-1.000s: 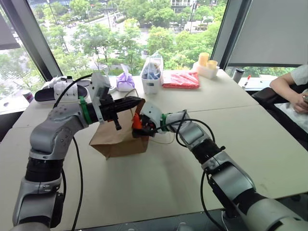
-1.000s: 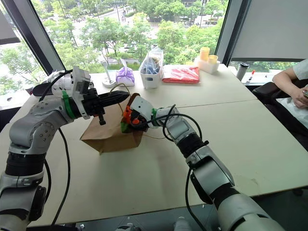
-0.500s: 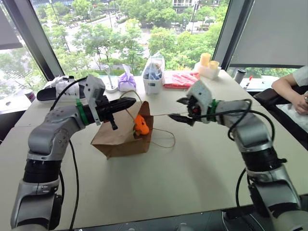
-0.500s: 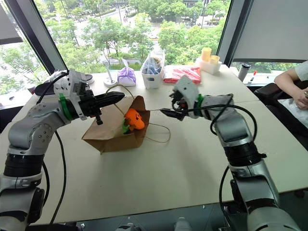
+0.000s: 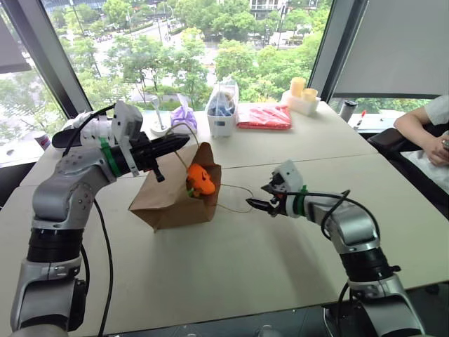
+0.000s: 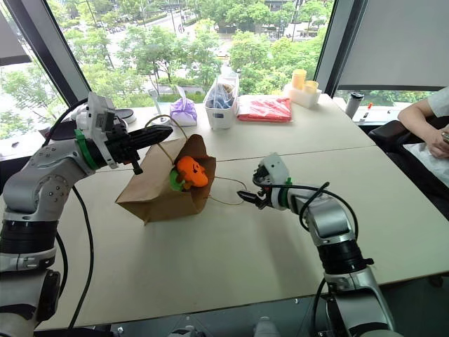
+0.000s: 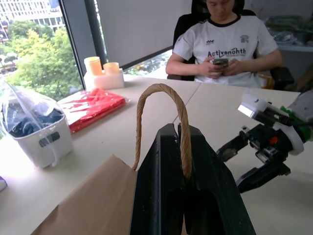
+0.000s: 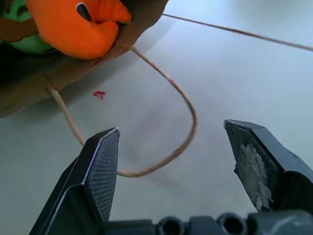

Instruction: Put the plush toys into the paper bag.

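Note:
The brown paper bag (image 5: 165,200) lies on its side on the table, mouth towards the right. The orange plush toy (image 5: 201,180) sits in the mouth, with the green plush toy (image 6: 174,181) tucked behind it. My left gripper (image 5: 179,142) is shut on the bag's upper cord handle (image 7: 161,98) and holds it raised above the bag. My right gripper (image 5: 261,199) hovers low over the table to the right of the bag, open and empty. In the right wrist view the bag's other cord loop (image 8: 188,105) lies flat on the table just ahead of its fingers.
Along the far edge stand a purple pouch (image 5: 184,118), a white bin with a clear plastic bag (image 5: 222,112), a red packet (image 5: 264,116) and yellow cups (image 5: 302,95). A person (image 5: 424,123) sits at the table's right end.
My right gripper drew back from the bag's mouth, swung right and sank to just above the table. The orange toy stayed in the mouth. The left gripper kept its hold on the handle.

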Tool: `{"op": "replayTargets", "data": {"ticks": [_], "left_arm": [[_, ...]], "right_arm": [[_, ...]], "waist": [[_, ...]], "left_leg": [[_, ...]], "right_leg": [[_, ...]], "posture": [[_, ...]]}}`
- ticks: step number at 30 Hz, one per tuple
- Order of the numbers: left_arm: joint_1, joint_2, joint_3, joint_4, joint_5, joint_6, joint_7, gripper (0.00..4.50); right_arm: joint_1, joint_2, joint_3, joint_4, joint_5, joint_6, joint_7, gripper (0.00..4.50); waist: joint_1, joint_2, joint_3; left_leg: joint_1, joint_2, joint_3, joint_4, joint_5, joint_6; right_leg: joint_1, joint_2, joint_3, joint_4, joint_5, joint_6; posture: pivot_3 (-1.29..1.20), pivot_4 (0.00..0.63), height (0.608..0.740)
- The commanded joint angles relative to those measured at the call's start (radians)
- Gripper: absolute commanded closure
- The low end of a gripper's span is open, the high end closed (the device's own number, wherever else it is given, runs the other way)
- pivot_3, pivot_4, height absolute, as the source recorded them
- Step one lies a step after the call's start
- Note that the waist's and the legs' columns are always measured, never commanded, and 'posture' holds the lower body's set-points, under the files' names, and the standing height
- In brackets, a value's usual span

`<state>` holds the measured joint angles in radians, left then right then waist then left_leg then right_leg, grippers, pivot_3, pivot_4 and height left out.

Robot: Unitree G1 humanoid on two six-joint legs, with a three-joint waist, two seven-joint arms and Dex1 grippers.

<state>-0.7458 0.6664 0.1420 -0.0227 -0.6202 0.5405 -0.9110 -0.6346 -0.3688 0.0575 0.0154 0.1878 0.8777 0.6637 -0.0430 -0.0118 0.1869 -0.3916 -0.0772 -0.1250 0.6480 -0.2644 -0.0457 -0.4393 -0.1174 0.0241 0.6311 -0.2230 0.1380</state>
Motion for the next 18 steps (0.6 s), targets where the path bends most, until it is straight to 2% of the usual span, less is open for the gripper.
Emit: {"op": "replayTargets", "data": {"ticks": [1, 10, 13, 18], "left_arm": [[-0.006, 0.016, 0.042, -0.038, -0.007, -0.013, 0.009, 4.50], [0.001, 0.022, 0.053, -0.058, -0.014, -0.002, 0.019, 4.50], [0.006, 0.024, 0.055, -0.067, -0.015, 0.002, 0.024, 4.50], [0.013, 0.024, 0.058, -0.078, -0.017, 0.010, 0.028, 4.50]], "right_arm": [[-0.034, 0.045, -0.026, 0.045, 0.030, -0.003, -0.041, 0.83], [-0.071, 0.086, -0.008, 0.163, 0.027, -0.064, -0.066, 0.83], [-0.092, 0.094, -0.017, 0.176, 0.036, -0.075, -0.070, 1.72], [-0.103, 0.091, -0.028, 0.145, 0.058, -0.061, -0.066, 4.27]], "waist": [[0.000, 0.000, 0.000], [-0.001, 0.000, 0.000], [-0.001, 0.000, 0.000], [-0.001, 0.000, 0.000]], "left_leg": [[0.000, 0.000, 0.000, 0.000, 0.000, 0.000], [0.000, 0.000, 0.000, 0.000, 0.000, 0.000], [0.000, 0.000, 0.000, 0.000, 0.000, 0.000], [0.000, 0.000, 0.000, 0.000, 0.000, -0.001]], "right_leg": [[0.000, 0.000, 0.000, 0.000, 0.000, 0.000], [0.000, 0.000, 0.000, 0.000, 0.000, 0.000], [0.000, 0.000, 0.000, 0.000, 0.000, 0.000], [0.000, 0.000, 0.000, 0.000, 0.000, 0.000]], "posture": [[0.00, 0.150, 0.740], [0.00, 0.150, 0.740], [0.00, 0.150, 0.740], [0.00, 0.150, 0.740]]}}
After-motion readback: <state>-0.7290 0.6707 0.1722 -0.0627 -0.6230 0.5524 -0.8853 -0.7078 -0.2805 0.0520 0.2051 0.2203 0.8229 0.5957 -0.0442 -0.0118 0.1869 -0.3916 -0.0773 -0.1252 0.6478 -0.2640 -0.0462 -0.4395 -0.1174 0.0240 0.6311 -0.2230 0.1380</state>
